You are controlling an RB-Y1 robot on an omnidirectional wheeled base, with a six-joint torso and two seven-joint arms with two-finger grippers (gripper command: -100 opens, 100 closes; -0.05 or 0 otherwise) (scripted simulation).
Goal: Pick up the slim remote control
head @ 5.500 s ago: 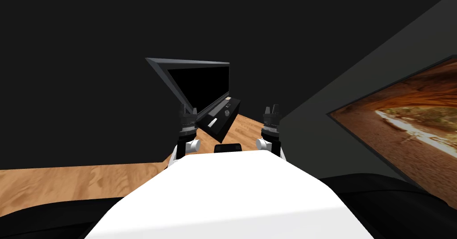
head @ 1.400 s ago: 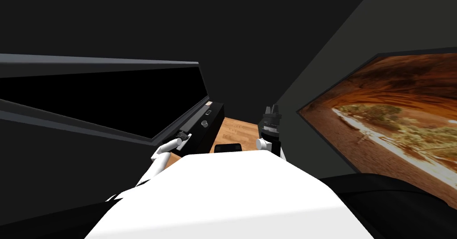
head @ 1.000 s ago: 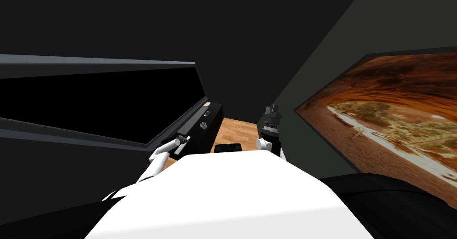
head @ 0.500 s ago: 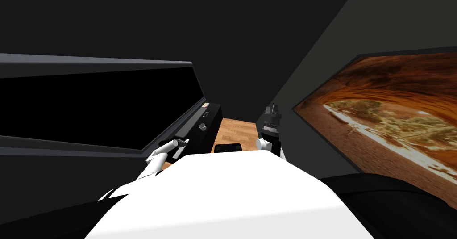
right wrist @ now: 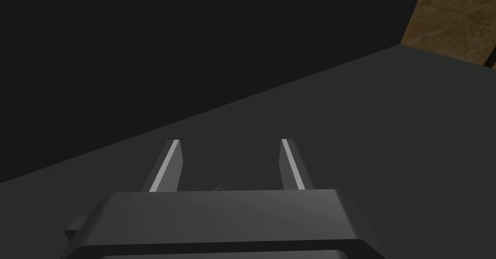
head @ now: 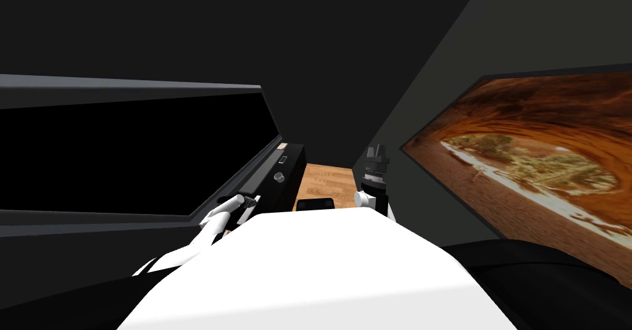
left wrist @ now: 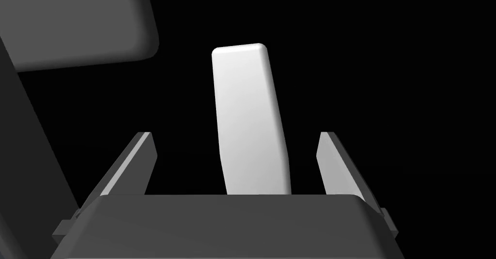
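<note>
Fingers [left wrist: 133, 166] of the left gripper [left wrist: 235, 135] stand spread on either side of the white slim remote control [left wrist: 249, 120], clear of it; the right gripper [right wrist: 230, 142] is likewise parted.

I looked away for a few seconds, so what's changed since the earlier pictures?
I drove up to the black stand; the left hand reached out to it and now straddles the white remote, open, nothing gripped. The right hand stayed raised and open.
</note>
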